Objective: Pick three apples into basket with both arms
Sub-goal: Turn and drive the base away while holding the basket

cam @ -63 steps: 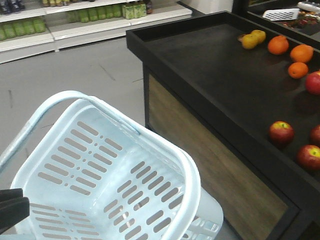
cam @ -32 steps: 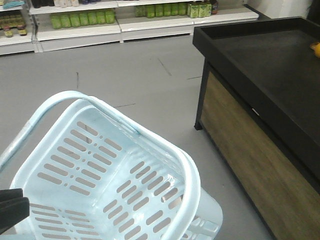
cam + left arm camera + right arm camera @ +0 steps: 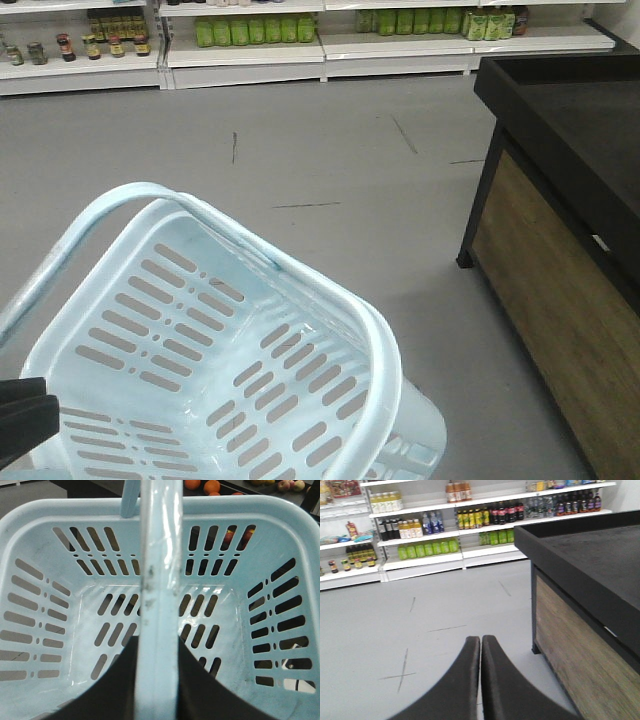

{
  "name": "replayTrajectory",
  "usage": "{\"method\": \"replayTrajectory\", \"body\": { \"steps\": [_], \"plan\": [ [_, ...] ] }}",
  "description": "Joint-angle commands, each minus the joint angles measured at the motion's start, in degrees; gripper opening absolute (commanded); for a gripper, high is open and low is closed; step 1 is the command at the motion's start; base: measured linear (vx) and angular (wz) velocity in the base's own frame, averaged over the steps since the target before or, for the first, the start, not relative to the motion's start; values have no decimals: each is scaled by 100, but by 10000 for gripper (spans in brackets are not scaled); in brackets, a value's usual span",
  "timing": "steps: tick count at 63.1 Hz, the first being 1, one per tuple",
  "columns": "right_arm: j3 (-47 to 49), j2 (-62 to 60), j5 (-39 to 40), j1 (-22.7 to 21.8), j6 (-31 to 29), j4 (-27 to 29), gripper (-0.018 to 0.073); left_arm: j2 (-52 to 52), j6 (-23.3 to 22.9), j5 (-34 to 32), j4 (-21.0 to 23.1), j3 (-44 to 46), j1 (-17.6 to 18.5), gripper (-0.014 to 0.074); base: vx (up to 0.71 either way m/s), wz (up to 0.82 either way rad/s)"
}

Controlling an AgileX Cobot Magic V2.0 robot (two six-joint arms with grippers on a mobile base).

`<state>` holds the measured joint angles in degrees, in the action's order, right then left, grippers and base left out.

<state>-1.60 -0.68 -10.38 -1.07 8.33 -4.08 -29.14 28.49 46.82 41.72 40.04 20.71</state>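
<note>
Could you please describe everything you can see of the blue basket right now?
The basket is pale blue-white, seemingly glossy plastic, rectangular with rounded corners, a thick rounded rim and rows of slots in its walls and bottom. It is empty. It hangs tilted above the grey floor, apart from the dark display table. One loop handle, scuffed with dark specks, stands raised across the opening and runs between the fingers of the left tool, which appears to grip it.

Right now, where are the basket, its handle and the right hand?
basket (image 3: 200, 235): front view, inner wall.
handle (image 3: 157, 580): left wrist view, middle of bar.
right hand (image 3: 480, 641): right wrist view, between fingertips.
</note>
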Motion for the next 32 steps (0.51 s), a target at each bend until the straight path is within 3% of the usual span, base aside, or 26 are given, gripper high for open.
{"method": "replayTrajectory", "body": {
  "steps": [1,32],
  "plan": [
    [-81,-73,443,-27,-24,-61,-9,-33,-32,-465,351,172,30,-6,0,26],
    [-81,-73,443,-27,-24,-61,-9,-33,-32,-465,351,172,30,-6,8,33]
  ]
}}
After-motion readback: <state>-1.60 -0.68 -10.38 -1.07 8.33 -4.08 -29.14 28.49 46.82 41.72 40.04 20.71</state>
